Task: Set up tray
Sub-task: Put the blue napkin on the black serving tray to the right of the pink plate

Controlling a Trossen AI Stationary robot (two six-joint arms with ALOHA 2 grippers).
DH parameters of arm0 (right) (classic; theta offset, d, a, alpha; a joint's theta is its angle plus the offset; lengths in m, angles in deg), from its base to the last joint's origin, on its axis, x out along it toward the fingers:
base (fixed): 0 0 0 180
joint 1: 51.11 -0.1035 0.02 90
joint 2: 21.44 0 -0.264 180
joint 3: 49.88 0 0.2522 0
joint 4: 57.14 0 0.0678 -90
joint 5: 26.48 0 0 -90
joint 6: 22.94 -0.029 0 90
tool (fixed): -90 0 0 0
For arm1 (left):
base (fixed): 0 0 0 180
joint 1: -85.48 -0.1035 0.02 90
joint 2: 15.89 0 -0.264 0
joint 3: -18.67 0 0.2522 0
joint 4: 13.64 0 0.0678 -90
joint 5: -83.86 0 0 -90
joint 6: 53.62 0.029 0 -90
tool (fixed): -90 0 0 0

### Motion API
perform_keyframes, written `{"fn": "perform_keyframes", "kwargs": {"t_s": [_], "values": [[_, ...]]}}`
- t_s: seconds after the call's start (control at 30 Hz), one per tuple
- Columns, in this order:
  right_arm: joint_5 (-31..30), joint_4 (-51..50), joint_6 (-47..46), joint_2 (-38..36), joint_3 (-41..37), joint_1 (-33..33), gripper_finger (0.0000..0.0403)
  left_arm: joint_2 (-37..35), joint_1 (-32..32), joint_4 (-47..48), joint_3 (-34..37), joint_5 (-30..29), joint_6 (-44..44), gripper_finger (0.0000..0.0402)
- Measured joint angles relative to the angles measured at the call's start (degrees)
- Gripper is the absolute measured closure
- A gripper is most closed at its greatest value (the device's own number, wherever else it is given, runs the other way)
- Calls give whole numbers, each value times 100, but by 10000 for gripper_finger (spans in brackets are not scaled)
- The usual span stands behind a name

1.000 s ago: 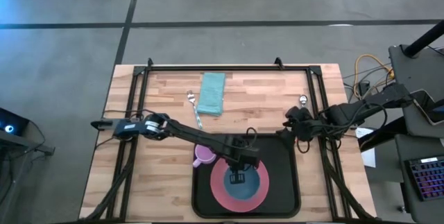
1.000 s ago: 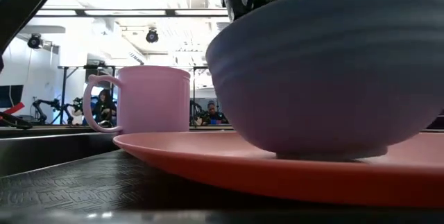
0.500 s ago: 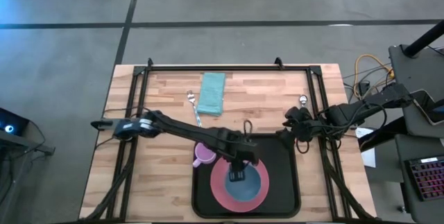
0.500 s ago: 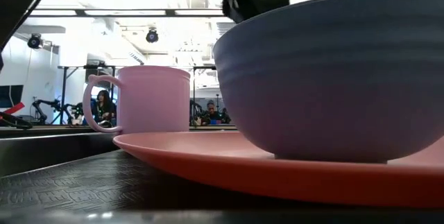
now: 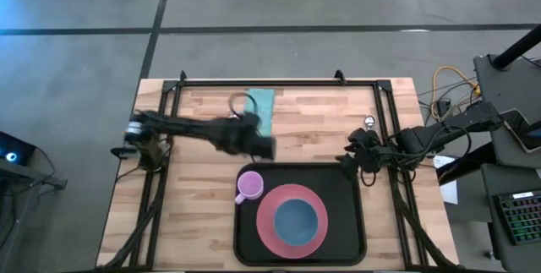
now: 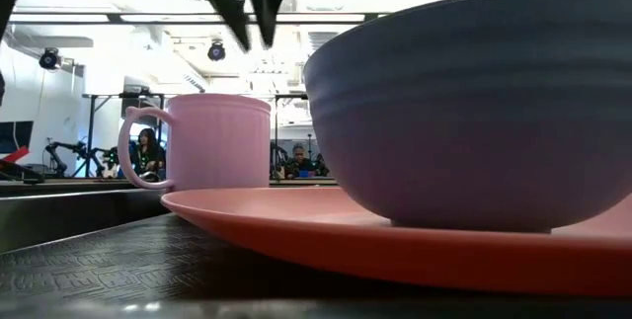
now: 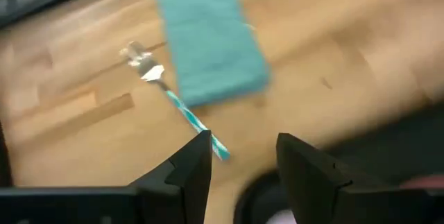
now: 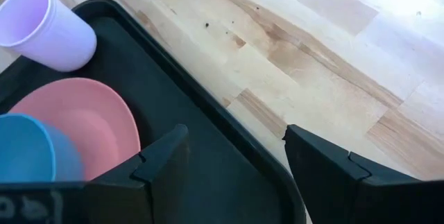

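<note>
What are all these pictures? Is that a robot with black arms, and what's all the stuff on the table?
Yes, it is a robot with two dark arms at a wooden table. One camera looks straight down, one sits at table height, and one rides on each wrist.

On the large black rectangular tray lies a round pink plate with a blue bowl on it, and a small lilac mug beside it. Farther back on the wood lie a folded teal cloth and a fork with a teal striped handle.

The left claw is open above the wood near the cloth, holding nothing. The right claw waits, open and empty, over the tray's corner.
</note>
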Motion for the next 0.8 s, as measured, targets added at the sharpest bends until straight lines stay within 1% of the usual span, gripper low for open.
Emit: {"fn": "perform_keyframes", "kwargs": {"t_s": [0.07, 0.2, 0.27, 0.33, 0.43, 0.57, 0.63, 0.7, 0.8], "values": [[-13, 5, -66, 0, 0, 3, 179, -488, -317, -673, 903, 106, -419, 258], [-11, 0, -95, 2, 0, -1, 179, -1423, -734, -2533, 2547, 797, -625, 258], [-5, -14, -193, 0, 0, -1, 179, -1782, -773, -3300, 3183, 852, -695, 258], [4, -51, -301, -4, 0, -1, 179, -2091, -767, -3776, 3644, 871, -968, 258], [11, -164, -637, -2, 0, -1, 179, -2457, -751, -3962, 4045, 863, -1183, 258], [9, -840, -1997, -2, 0, 57, 179, -2813, -688, -3964, 4270, 838, -1190, 258], [7, -1270, -2351, 31, 0, 150, 179, -2943, -668, -3962, 4284, 831, -1135, 258], [13, -1538, -2541, 59, -14, 270, 179, -3020, -659, -3952, 4292, 823, -966, 258], [55, -1301, -2324, 128, -24, 562, 179, -3067, -662, -3912, 4294, 741, -734, 258]]}}
